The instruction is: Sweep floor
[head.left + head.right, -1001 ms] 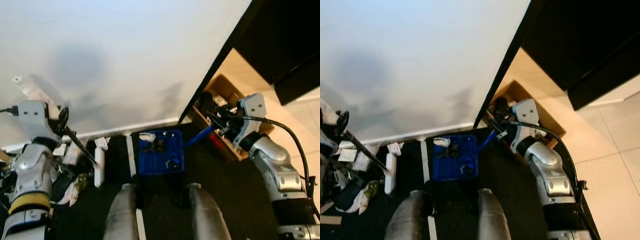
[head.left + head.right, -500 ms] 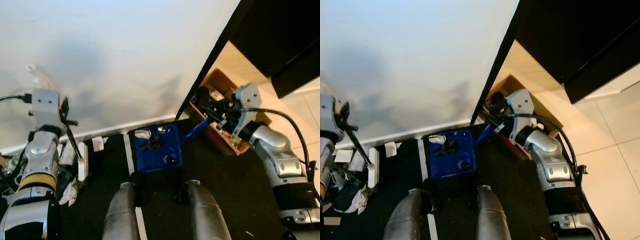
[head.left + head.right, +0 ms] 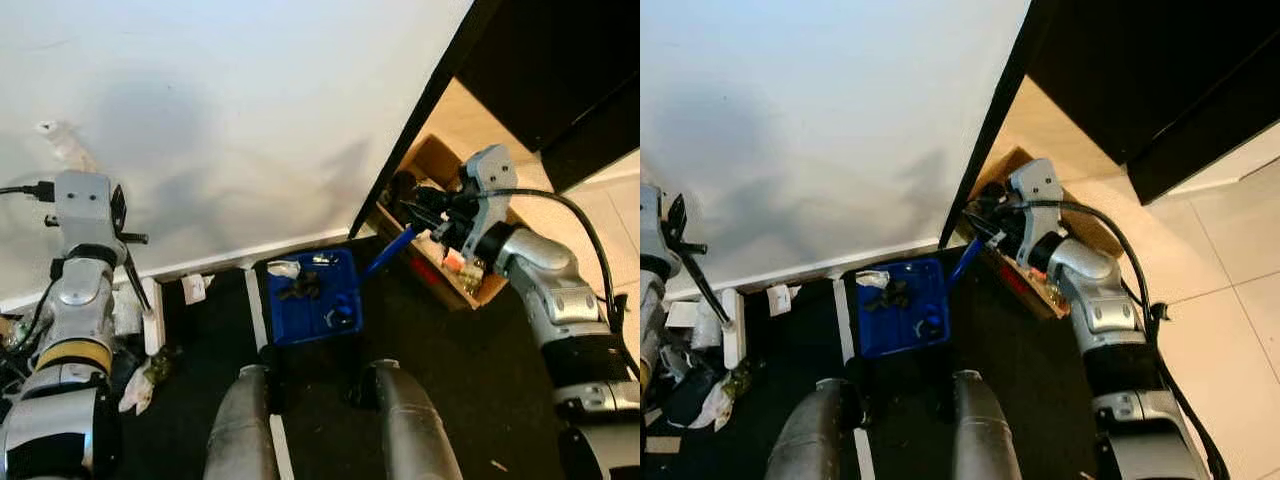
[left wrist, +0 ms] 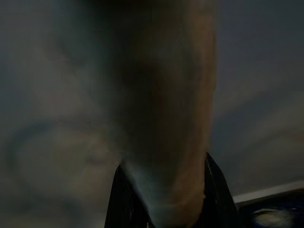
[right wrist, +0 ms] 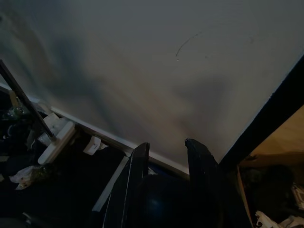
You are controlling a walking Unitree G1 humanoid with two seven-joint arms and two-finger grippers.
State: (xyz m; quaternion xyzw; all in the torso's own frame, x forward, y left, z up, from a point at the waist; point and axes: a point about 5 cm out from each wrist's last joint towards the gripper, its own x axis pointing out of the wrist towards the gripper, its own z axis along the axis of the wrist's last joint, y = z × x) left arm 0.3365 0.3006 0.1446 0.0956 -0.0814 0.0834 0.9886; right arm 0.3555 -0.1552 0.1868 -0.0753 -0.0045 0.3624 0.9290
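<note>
While the right pincer [image 3: 425, 215] is closing its two black fingers [image 5: 135, 175] on the blue handle [image 3: 390, 252] of the dustpan [image 3: 318, 298], the pan itself is sitting flat on the dark floor [image 3: 470, 370] just ahead of the robot's legs [image 3: 240, 425], near the white baseboard [image 3: 250, 258]. Dark debris and a crumpled white scrap [image 3: 284, 268] are lying inside the blue pan. Just beside the right pincer, an open cardboard box [image 3: 440, 165] with odds and ends is standing against the black panel [image 3: 430, 110].

The left pincer [image 3: 122, 235] is gripping a thin dark broom pole [image 3: 135, 280], its fingers tight around it; the pole is slanting down to a white broom head [image 3: 152, 328] resting on the floor by the wall [image 3: 250, 100]. In the left wrist view the held pole is appearing as a blurred dark shape between the fingers [image 4: 218, 199]. Crumpled wrappers and paper litter [image 3: 140, 385] are lying around the broom head, and a small white scrap [image 3: 194, 288] is lying near the baseboard between broom and dustpan.
</note>
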